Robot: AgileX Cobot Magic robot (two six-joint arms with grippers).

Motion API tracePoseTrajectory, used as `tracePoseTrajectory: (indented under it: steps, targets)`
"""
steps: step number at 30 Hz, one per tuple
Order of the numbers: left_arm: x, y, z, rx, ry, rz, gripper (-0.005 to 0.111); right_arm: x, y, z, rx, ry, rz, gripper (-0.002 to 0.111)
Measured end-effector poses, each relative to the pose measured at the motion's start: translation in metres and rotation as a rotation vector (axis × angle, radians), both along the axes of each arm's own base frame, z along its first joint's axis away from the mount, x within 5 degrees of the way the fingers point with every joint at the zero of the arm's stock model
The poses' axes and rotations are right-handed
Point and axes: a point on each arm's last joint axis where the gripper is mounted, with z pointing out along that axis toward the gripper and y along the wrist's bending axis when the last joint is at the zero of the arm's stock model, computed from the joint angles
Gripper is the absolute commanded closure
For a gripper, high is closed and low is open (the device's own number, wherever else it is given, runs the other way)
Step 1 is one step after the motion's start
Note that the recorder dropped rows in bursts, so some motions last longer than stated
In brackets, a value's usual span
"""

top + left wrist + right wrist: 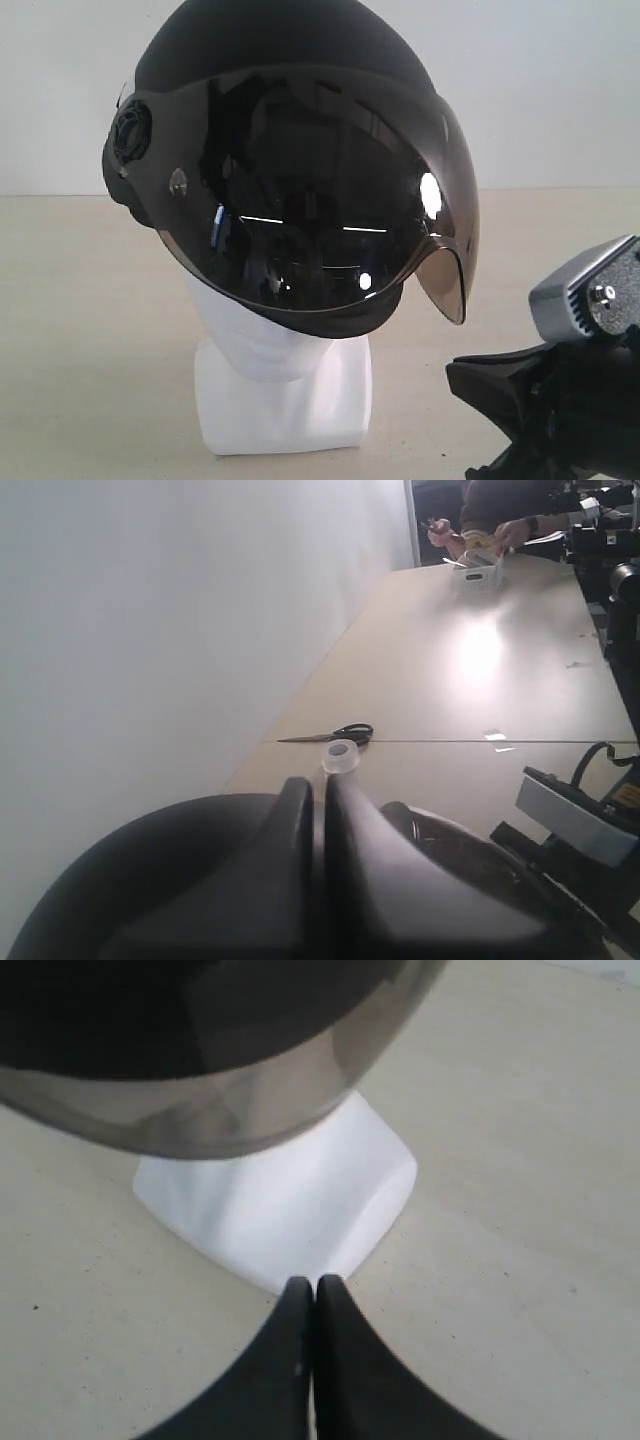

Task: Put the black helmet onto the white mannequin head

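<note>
The black helmet [270,50] sits on the white mannequin head [262,335], its smoky visor [320,210] covering the face down to the chin. The squarish base block [290,410] stands on the table. My right gripper [458,376] is shut and empty, low at the right, apart from the base. In the right wrist view its tips [315,1282] point at the base [290,1200] under the visor [200,1060]. My left gripper [320,780] is shut, just over the helmet's dome [150,880]; it is hidden in the exterior view.
Behind the helmet lie black scissors [335,735] and a roll of clear tape [341,756] on the beige table [480,680]. A white box [480,575] and a person's hands [480,535] are at the far end. A white wall [150,630] runs alongside.
</note>
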Motion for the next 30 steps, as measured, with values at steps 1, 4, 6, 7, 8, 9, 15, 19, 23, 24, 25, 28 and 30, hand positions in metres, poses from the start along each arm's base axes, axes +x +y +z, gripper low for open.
tracePoseTrajectory:
  steps: [1,4,6,7,8,9,15,19,23,24,25,28,30]
  targets:
    - [0.002,-0.001,-0.002,0.002,0.007,-0.002,0.102,0.0,0.002,0.0,0.007,-0.007,0.014,0.109]
    - [0.007,-0.002,-0.006,0.008,0.024,-0.004,0.102,0.0,0.004,0.002,0.023,-0.022,0.036,0.109]
    - [0.012,-0.003,-0.01,0.014,0.037,-0.006,0.102,0.0,0.004,0.002,0.024,-0.025,0.041,0.109]
    - [0.014,-0.004,-0.011,0.015,0.044,-0.006,0.102,0.0,0.004,0.002,0.022,-0.027,0.042,0.109]
    - [0.016,-0.004,-0.013,0.018,0.049,-0.006,0.102,0.0,0.004,0.002,0.023,-0.028,0.04,0.109]
    - [0.019,-0.005,-0.015,0.02,0.056,-0.007,0.102,0.0,0.004,0.002,0.022,-0.03,0.04,0.109]
    - [0.028,-0.007,-0.024,0.034,0.082,-0.015,0.102,0.002,0.004,0.005,0.038,-0.065,0.03,0.109]
    - [0.028,-0.007,-0.031,0.046,0.086,-0.025,0.102,0.007,0.007,0.016,0.067,-0.103,0.018,0.109]
    - [0.028,-0.008,-0.042,0.048,0.11,-0.028,0.102,0.008,0.007,0.016,0.049,-0.108,0.018,0.109]
    - [0.027,-0.008,-0.043,0.04,0.115,-0.031,0.102,0.008,0.007,0.017,0.045,-0.107,0.017,0.109]
    - [0.027,-0.008,-0.045,0.034,0.121,-0.033,0.102,0.008,0.007,0.017,0.042,-0.107,0.016,0.109]
    - [0.023,-0.007,-0.048,0.035,0.123,-0.034,0.102,0.009,0.006,0.017,0.036,-0.105,0.014,0.109]
    - [0.021,-0.007,-0.05,0.034,0.127,-0.035,0.102,0.009,0.006,0.016,0.024,-0.099,0.011,0.109]
